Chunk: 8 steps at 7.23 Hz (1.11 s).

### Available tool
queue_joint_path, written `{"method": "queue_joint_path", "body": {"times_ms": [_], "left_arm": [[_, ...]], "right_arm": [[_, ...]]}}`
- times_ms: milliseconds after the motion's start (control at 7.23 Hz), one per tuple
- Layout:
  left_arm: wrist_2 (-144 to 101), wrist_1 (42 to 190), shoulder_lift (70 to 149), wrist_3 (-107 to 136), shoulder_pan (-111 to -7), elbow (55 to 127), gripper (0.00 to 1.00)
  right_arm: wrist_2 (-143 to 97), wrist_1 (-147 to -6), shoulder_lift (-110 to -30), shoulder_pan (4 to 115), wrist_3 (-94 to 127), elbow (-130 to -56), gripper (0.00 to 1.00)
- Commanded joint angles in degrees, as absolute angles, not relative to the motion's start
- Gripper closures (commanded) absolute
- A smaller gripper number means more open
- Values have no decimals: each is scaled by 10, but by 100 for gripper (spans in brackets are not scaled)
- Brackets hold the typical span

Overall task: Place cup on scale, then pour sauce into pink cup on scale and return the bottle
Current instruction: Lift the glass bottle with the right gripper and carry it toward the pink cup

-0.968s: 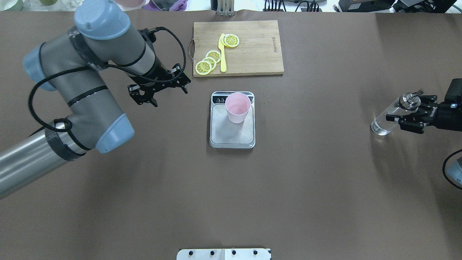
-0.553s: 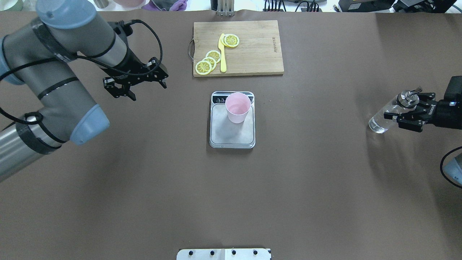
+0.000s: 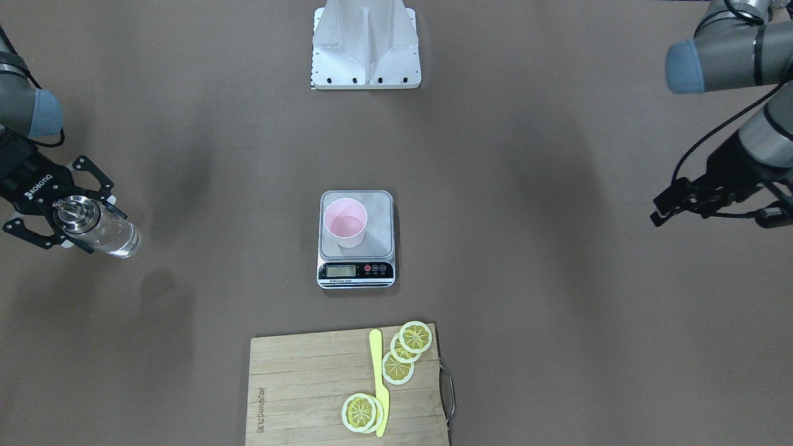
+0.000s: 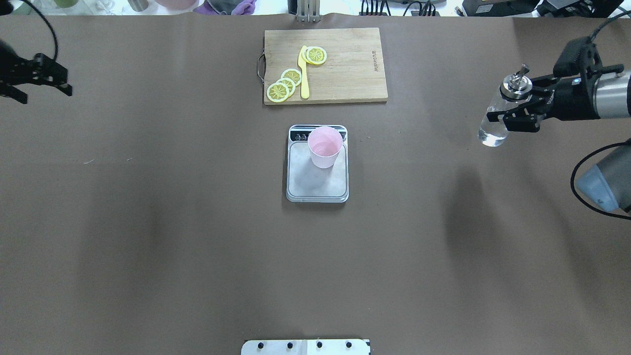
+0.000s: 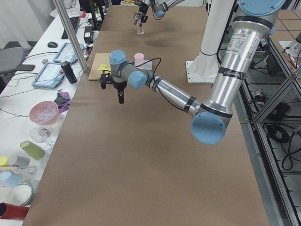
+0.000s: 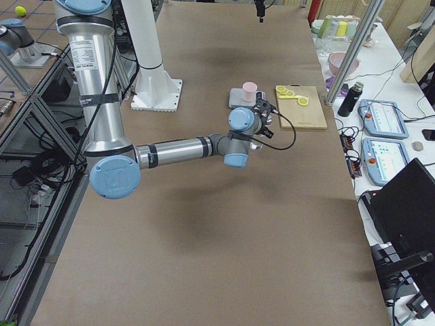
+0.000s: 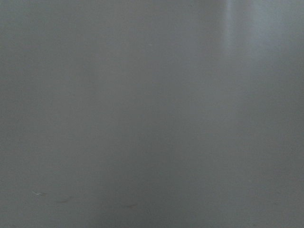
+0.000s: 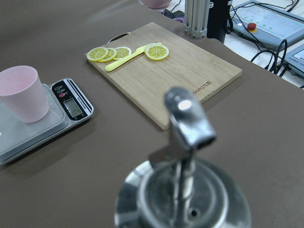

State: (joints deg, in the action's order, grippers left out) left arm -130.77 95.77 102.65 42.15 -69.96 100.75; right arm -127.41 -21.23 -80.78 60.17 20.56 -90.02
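Note:
The pink cup (image 4: 325, 146) stands upright on the far part of the scale (image 4: 317, 183) at the table's middle; it also shows in the front view (image 3: 345, 223). My right gripper (image 4: 517, 109) is shut on the clear bottle (image 4: 494, 129) just under its silver pourer (image 8: 187, 118) and holds it roughly upright above the table, far right of the scale. The front view shows the bottle (image 3: 114, 238) too. My left gripper (image 4: 43, 93) is open and empty at the table's far left edge. The left wrist view shows only bare table.
A wooden cutting board (image 4: 345, 64) with lemon slices (image 4: 285, 84) and a yellow knife (image 4: 304, 74) lies beyond the scale. The robot's base plate (image 4: 305, 347) is at the near edge. Bowls and cups stand off the table's far side.
My left arm has pulled back from near the scale to the table's far left edge. My right gripper has raised the bottle and carried it farther from the robot.

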Motion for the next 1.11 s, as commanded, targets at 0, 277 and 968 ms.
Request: {"method": "queue_joint_path", "body": {"times_ms": [0, 277, 968], "left_arm": [[-1310, 965, 934, 298, -759, 1003, 1], [-1310, 967, 884, 195, -801, 1001, 1], [-1312, 964, 845, 25, -882, 956, 1]], "right_arm": [[-1283, -320, -748, 602, 164, -912, 82], [-1274, -387, -704, 578, 135, -913, 83], [-1192, -582, -650, 496, 101, -996, 84]]}}
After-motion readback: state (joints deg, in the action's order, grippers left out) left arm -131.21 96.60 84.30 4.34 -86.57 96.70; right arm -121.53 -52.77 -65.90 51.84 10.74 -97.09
